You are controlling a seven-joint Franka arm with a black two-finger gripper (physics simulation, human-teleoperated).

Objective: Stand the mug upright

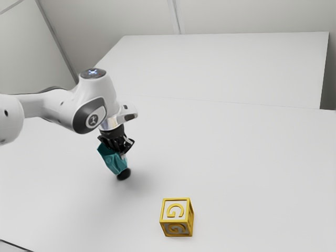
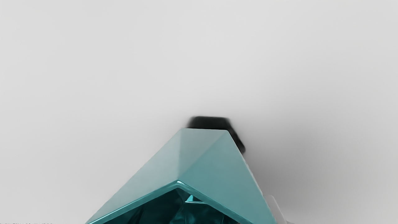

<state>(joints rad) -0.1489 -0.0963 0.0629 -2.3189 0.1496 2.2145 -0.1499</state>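
Observation:
In the exterior view my black gripper [image 1: 122, 152] points down at the teal faceted mug [image 1: 111, 160] and is shut on it. The mug leans, its narrow end low and toward the exterior view's right, with a dark tip at that end. In the wrist view the mug [image 2: 214, 158] has its open mouth facing the camera and its walls narrowing away to the base. A pale finger [image 2: 275, 210] lies along the outside of its wall; the other finger is hidden.
A yellow-and-white letter block [image 1: 177, 218] sits on the white table [image 1: 252, 168], nearer the exterior camera and to the exterior view's right of the mug. A raised white surface [image 1: 226, 63] and walls stand behind.

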